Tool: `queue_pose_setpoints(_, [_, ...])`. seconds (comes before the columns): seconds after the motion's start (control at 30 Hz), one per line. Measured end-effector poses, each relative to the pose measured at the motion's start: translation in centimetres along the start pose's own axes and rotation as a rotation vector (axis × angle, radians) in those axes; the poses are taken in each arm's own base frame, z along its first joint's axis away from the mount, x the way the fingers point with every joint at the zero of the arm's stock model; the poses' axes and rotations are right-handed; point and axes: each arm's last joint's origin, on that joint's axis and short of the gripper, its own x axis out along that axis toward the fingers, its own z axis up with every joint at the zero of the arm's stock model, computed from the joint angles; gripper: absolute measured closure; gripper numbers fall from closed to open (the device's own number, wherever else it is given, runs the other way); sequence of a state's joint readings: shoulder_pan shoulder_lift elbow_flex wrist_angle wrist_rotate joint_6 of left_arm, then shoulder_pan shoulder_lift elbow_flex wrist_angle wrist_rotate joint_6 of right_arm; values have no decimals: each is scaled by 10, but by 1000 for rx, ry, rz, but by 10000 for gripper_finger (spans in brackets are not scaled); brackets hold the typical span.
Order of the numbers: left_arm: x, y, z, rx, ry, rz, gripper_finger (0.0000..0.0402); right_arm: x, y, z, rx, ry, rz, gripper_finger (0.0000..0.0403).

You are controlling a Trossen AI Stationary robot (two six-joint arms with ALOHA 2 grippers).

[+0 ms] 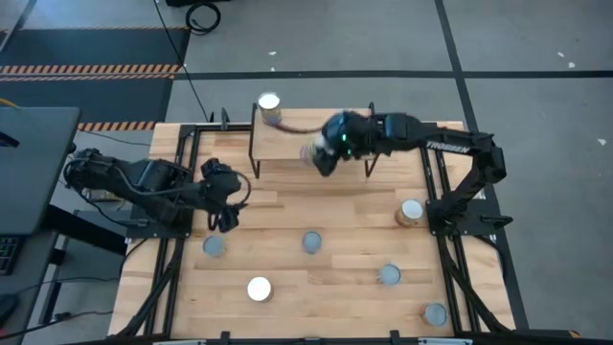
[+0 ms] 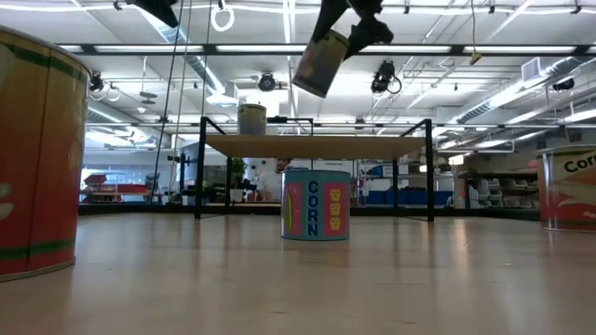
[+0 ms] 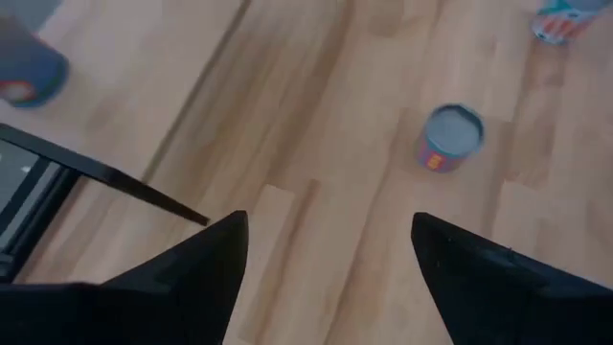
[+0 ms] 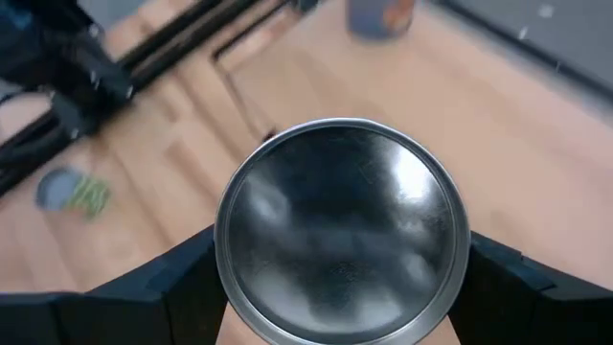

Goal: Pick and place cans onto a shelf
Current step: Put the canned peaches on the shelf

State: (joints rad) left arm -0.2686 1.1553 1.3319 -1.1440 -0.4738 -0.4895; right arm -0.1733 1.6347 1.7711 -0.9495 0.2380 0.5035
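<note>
Above shelf [image 1: 287,139] — right hand [image 4: 340,278] clamping can [image 4: 342,230]

Grey floor [image 1: 536,38], fluorescent ceiling lights [image 2: 521,93]

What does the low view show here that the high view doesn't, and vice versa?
Only the low view: the held can hangs tilted, well above the shelf board, and the centre can on the table reads CORN.

Only the high view: the whole layout, with the right gripper over the shelf's front edge, the left gripper high over the table's left side holding nothing, and six cans spread on the table.

Both: one can already standing at the shelf's left end.
</note>
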Motion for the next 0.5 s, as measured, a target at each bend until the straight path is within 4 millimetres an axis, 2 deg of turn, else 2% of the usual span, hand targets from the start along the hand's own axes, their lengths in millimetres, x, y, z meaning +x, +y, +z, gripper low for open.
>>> queue_pose_setpoints(0.1, [6, 9, 9, -38, -36, 21, 104, 5, -14, 15, -22, -64, 16, 91])
queue_pose_setpoints(0.23, [11, 24, 21, -55, -73, 47, 104, 25, -24, 25, -104, -64, 21, 91])
queue_pose_setpoints(0.33, [8, 38, 32, -86, -103, 64, 104, 45, -23, 28, -200, -27, 17, 91])
queue_pose_setpoints(0.5, [-1, 57, 46, -150, -157, 115, 104, 61, -19, 34, -347, 13, 20, 91])
